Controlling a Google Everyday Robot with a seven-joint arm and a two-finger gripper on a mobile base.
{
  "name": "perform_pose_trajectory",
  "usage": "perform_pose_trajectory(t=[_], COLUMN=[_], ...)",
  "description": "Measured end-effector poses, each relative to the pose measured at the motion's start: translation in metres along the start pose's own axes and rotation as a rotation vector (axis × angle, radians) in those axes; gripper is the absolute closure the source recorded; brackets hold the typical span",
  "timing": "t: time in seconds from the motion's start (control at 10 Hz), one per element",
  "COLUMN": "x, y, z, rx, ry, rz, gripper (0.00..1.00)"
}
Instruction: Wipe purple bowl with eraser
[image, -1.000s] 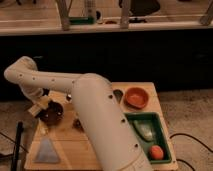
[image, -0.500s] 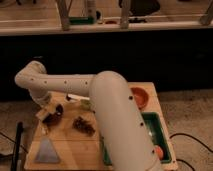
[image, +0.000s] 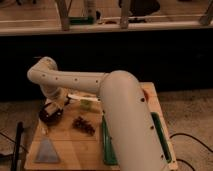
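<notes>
The big white arm (image: 125, 125) fills the right side of the picture. It reaches up to the upper left, bends, and comes down again. At its end is the gripper (image: 56, 105), at the left of the frame, about halfway down. It sits right over the top right edge of the purple bowl (image: 46, 116) and is well above it, not touching it.

The bowl is dark and round and rests on the wooden table (image: 70, 147), near the table's left edge.

I cannot tell if the gripper is open or closed. I also cannot tell if it is holding the eraser, because I cannot pick the eraser out there. A small pale block (image: 87, 103) lies on the table just to the right of the gripper. It might be the eraser, but I am not sure.

Lower down are a dark crumbly pile (image: 83, 125), a grey triangle (image: 47, 150) and a green tray (image: 106, 145).

I think this is the wiping step, or just the start of it. If the eraser is in the gripper, the next move is to press it gently into the bowl and rub it around without pushing the bowl away.
</notes>
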Motion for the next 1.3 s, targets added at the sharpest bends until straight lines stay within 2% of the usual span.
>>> perform_pose_trajectory(t=[0.3, 0.6, 0.8, 0.9, 1.3], x=[-0.010, -0.046, -0.057, -0.055, -0.008], y=[-0.041, -0.059, -0.048, -0.042, 0.006], z=[0.005, 0.017, 0.022, 0.021, 0.016], rx=[0.009, -0.011, -0.029, -0.023, -0.026], ry=[0.004, -0.024, -0.034, -0.043, -0.039], rz=[-0.029, -0.119, -0.148, -0.142, -0.041], gripper=[1.00, 1.00, 1.00, 1.00, 1.00])
